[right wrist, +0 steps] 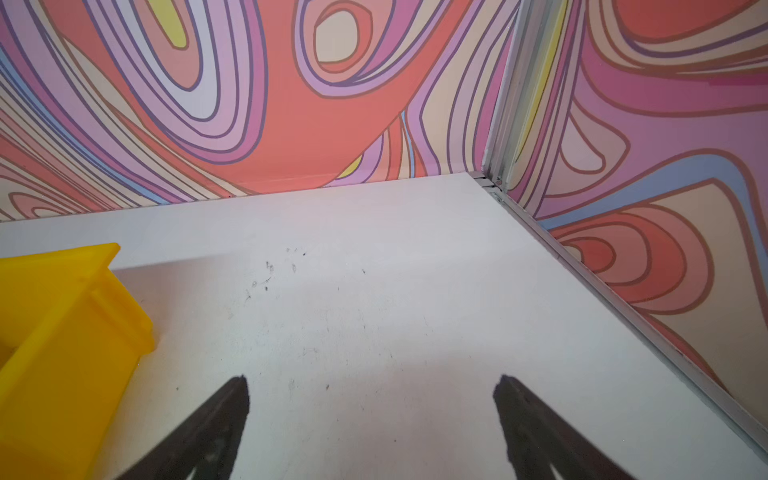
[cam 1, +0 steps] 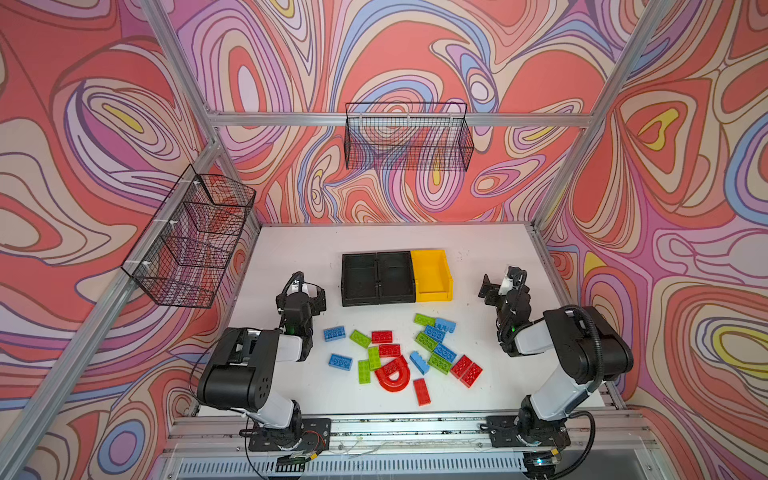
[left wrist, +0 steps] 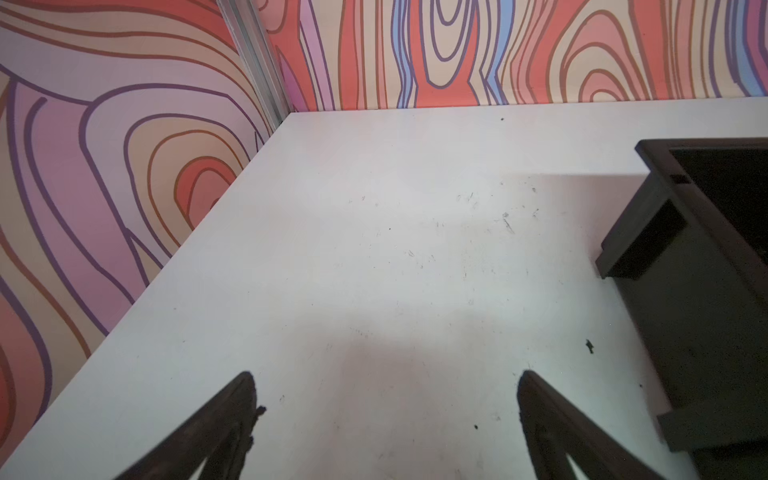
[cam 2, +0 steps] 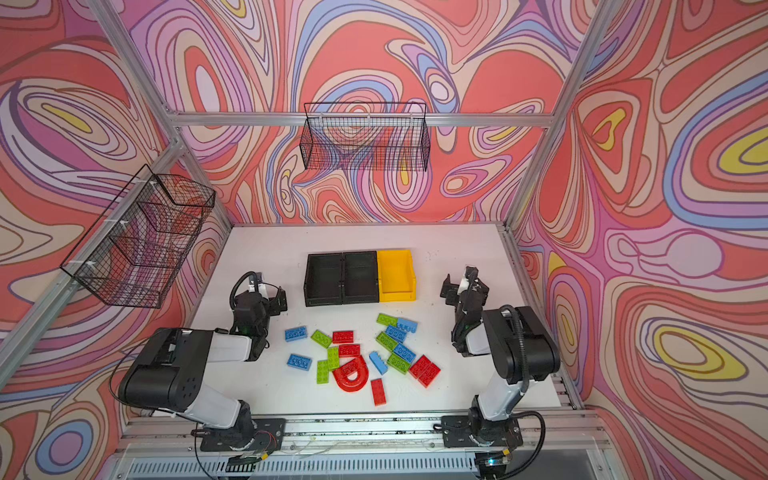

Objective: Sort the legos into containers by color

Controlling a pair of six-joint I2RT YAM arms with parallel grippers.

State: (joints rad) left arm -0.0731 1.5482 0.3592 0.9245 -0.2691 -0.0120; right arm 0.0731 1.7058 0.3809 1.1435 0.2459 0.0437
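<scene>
While legos point(cam 1: 381, 336) lie scattered on table point(cam 1: 291, 257) in front of bins point(cam 1: 376, 276), left gripper point(left wrist: 387, 373) hangs spread apart, holding nothing; right gripper point(right wrist: 372, 377) likewise, beside yellow bin point(right wrist: 62, 332).

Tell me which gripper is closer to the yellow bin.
Right. The right gripper is open just beside the yellow bin, on its outer side. The left gripper is at the row's opposite end, with both black bins between it and the yellow one.
</scene>
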